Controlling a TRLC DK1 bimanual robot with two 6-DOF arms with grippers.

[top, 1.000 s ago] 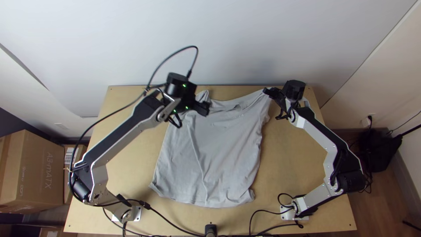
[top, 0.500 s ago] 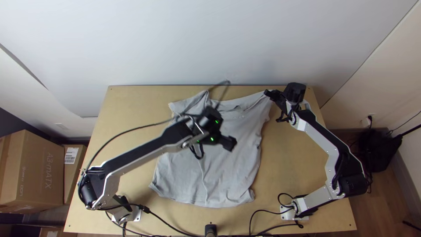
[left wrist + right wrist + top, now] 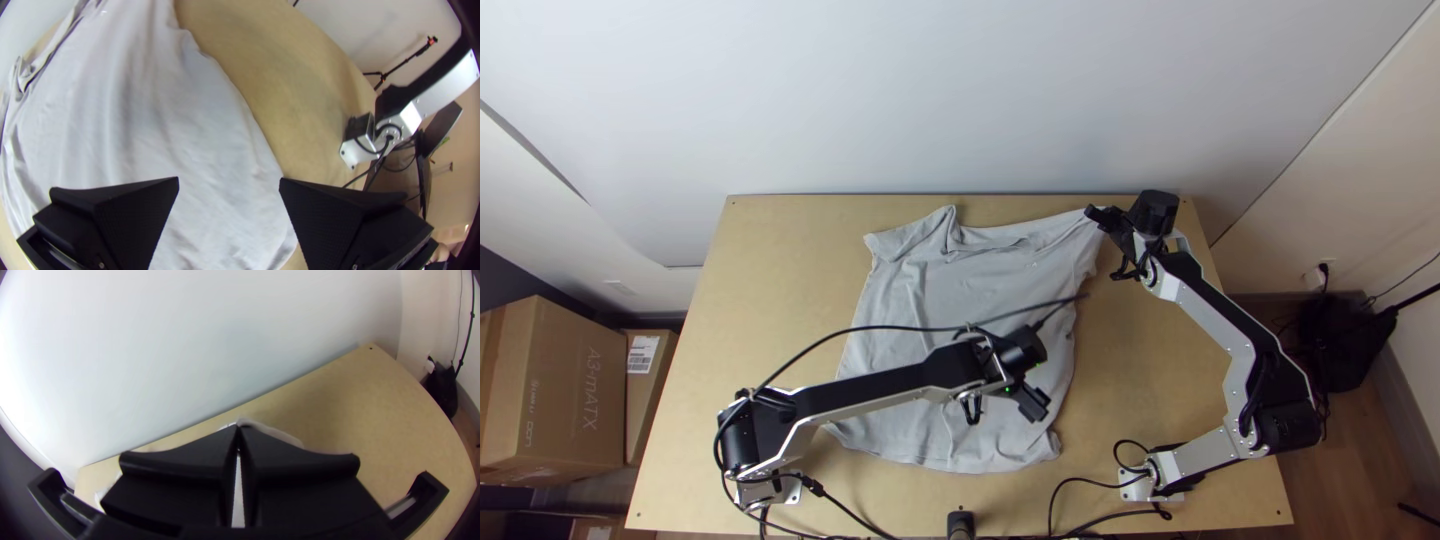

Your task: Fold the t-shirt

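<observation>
The grey t-shirt lies spread on the table, its neckline toward the wall and its hem toward the arms' bases. Above its lower right part is my left gripper. In the left wrist view that gripper stands open over the shirt, with nothing between its fingers. At the far right sleeve, my right gripper is at the fabric. The right wrist view shows the right gripper shut on the sleeve, whose edge shows just beyond the fingertips.
The wooden table extends past the shirt on both sides, with a white wall along its far edge. Black cables run along the near edge. Cardboard boxes stand off the table at the left.
My left gripper has moved from the shirt's far left shoulder across the body toward the near right hem. The right gripper has hardly moved, and the shirt lies much as before.
</observation>
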